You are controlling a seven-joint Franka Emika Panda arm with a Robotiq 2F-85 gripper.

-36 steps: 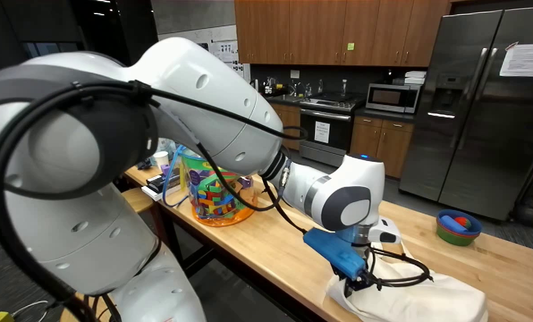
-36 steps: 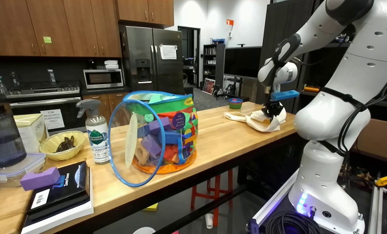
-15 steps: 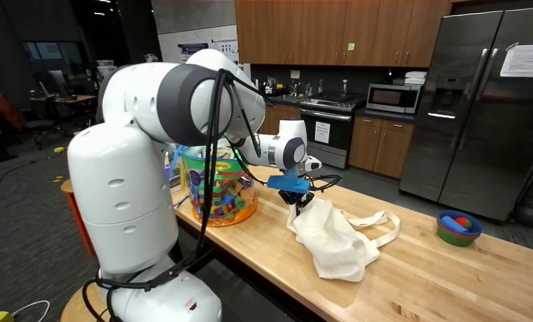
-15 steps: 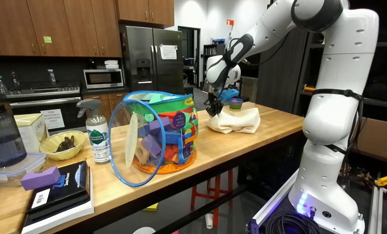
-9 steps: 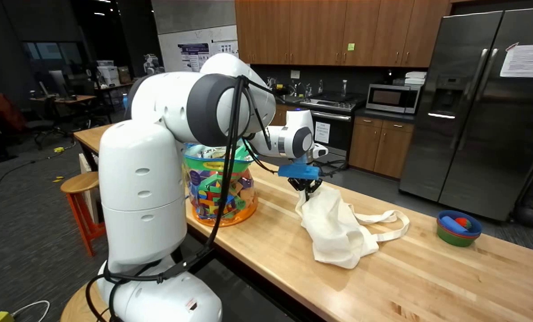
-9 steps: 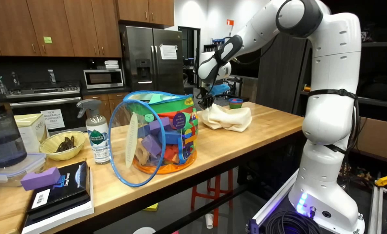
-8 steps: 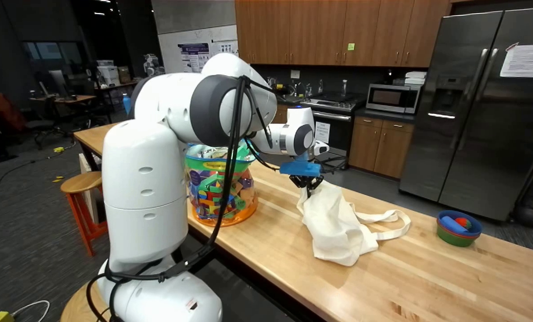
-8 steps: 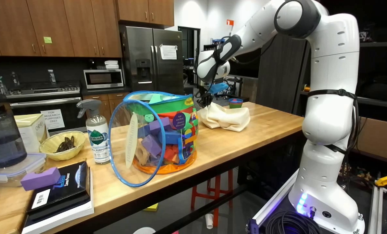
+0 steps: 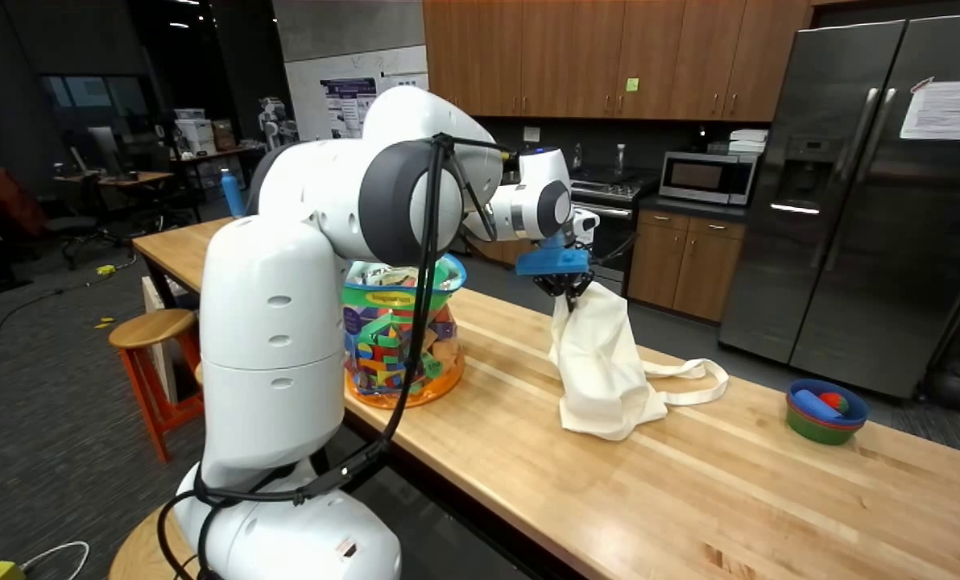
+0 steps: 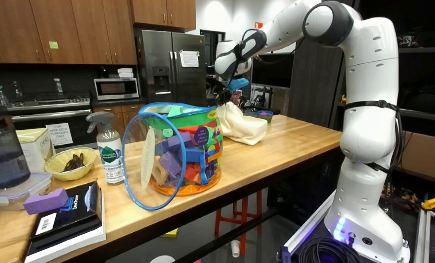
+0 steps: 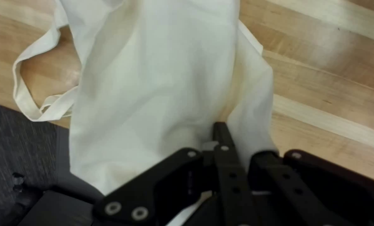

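Observation:
A cream cloth bag hangs from my gripper, with its lower part resting on the wooden table. The bag and the gripper also show in the other exterior picture, partly behind the tub of blocks. In the wrist view, the bag fills the middle, and cloth is pinched between the black fingers of the gripper. One finger is inside a fold and the other is mostly in plain view over the cloth. The bag's strap lies loose on the table; it also shows in an exterior view.
A clear tub of foam blocks stands beside the bag, nearer the robot's base. Stacked bowls hold a blue and a red item. A spray bottle, a yellow basket and books with a purple block stand farther along.
My gripper has carried the bag along the table toward the tub, then upward. The bag's top is higher and the cloth hangs more upright; the strap trails on the table.

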